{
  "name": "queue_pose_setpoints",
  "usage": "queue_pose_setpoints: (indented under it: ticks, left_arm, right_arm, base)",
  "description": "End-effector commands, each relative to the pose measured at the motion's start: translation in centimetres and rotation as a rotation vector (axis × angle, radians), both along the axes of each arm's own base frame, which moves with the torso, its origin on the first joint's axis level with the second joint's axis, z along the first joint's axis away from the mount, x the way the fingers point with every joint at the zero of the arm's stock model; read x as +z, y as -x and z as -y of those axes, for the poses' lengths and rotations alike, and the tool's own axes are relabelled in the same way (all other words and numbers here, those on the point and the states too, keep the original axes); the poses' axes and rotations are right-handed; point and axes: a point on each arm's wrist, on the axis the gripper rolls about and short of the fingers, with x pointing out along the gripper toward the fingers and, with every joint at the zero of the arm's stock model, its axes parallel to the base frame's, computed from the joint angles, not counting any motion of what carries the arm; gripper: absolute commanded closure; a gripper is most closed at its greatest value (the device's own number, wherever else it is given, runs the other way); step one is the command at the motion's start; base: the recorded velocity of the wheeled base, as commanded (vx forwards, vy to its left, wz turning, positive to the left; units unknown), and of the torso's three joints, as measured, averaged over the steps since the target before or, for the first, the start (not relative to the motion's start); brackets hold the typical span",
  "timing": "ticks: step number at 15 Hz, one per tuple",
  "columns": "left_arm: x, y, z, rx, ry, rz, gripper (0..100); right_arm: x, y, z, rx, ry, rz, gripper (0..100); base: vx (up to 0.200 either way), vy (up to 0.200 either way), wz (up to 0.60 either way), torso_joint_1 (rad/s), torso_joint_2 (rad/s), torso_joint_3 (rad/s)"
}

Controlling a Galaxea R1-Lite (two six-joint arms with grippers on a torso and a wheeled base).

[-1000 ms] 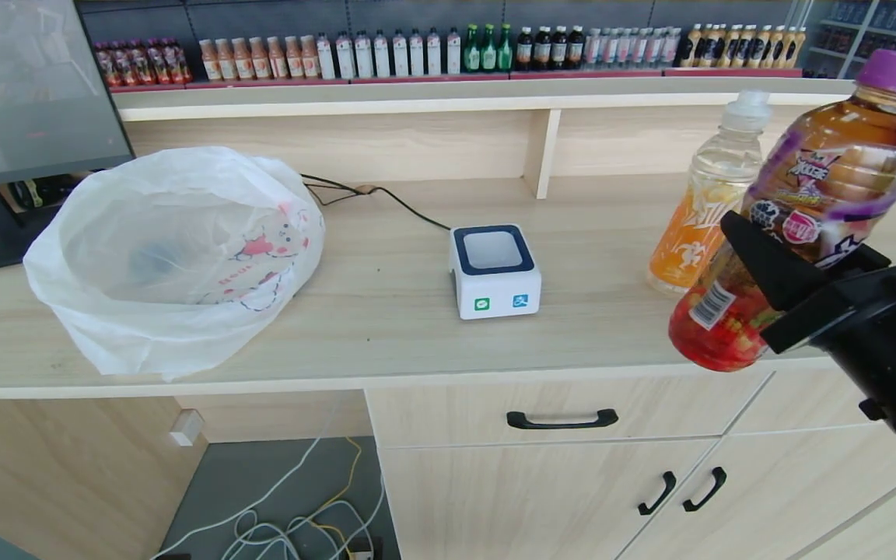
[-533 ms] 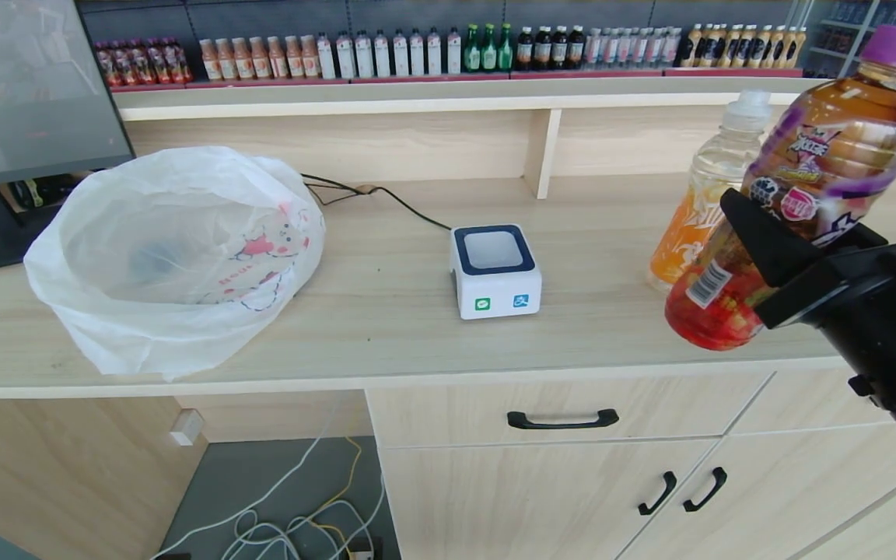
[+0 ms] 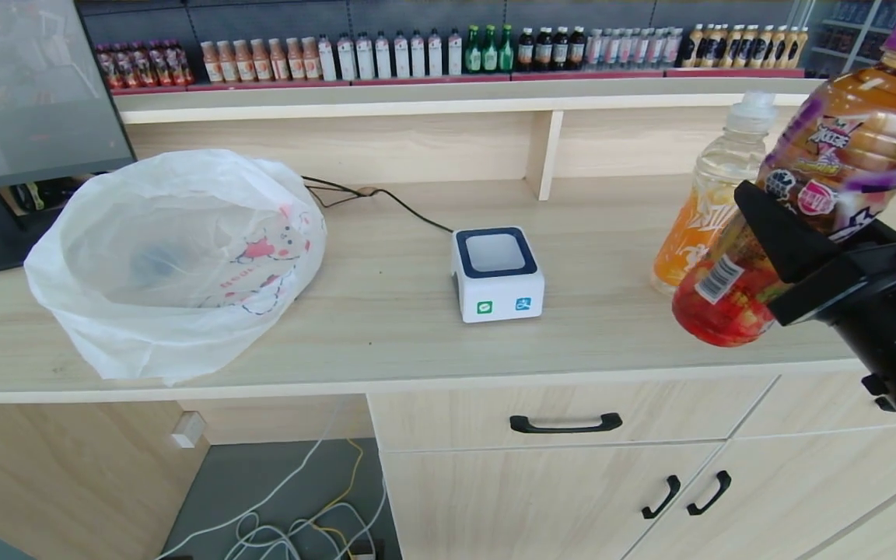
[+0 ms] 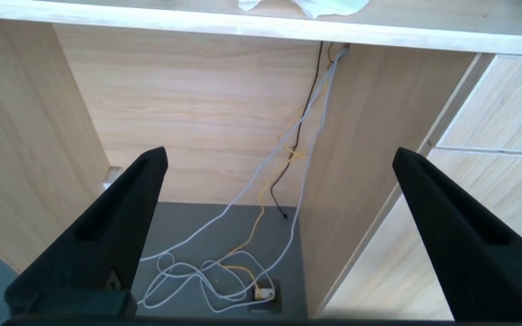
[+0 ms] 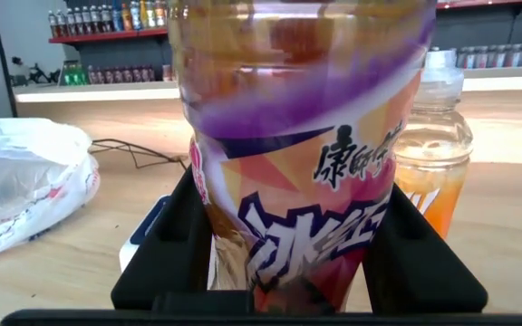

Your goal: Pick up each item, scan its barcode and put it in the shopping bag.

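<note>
Step in hand: judged to be the scan leg for the purple-capped tea bottle; it is lifted but not yet at the scanner.
Right gripper: the right gripper pinches the tea bottle around its lower middle, with one black finger lying across the label.
Bottle's place: at the right edge of the head view, held up off the counter. It leans with its cap toward the upper right corner and its red base toward the lower left. It is in front of the orange bottle.
Barcode: the barcode is a white patch near the base and faces the camera side, not downward.
Scanner: a white box at frame centre with its window facing up, well apart from the tea bottle.
Shopping bag: the shopping bag sits at the left of the frame with its mouth open.
Left gripper: the left gripper has its fingers spread wide and holds nothing. It is in front of the counter, about level with its top, above the floor cables.
Next move: likely to carry the bottle leftward to frame centre, turning the wrist so the barcode faces the window. The bag comes after that.
</note>
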Motion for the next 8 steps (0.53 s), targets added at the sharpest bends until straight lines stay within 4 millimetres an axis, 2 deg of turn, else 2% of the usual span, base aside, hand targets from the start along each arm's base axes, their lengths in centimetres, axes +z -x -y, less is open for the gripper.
queue_pose_setpoints:
  ticks: [1, 7, 8]
  left_arm:
    - [0.00, 0.00, -0.01, 0.001, 0.001, -0.001, 0]
    - [0.00, 0.00, -0.01, 0.001, 0.001, -0.001, 0]
    - [0.00, 0.00, 0.00, -0.001, 0.000, -0.001, 0]
  right_arm:
    - [-0.06, 0.10, 0.04, 0.001, 0.003, -0.004, 100]
    - [0.07, -0.06, -0.03, 0.001, 0.000, 0.000, 100]
    - [0.16, -0.13, -0.12, 0.004, 0.002, 0.005, 100]
  base:
    - [0.000, 0.200, 0.00, 0.002, 0.01, 0.012]
    - [0.000, 0.200, 0.00, 0.003, 0.00, 0.004]
    - [0.000, 0.000, 0.00, 0.000, 0.00, 0.000]
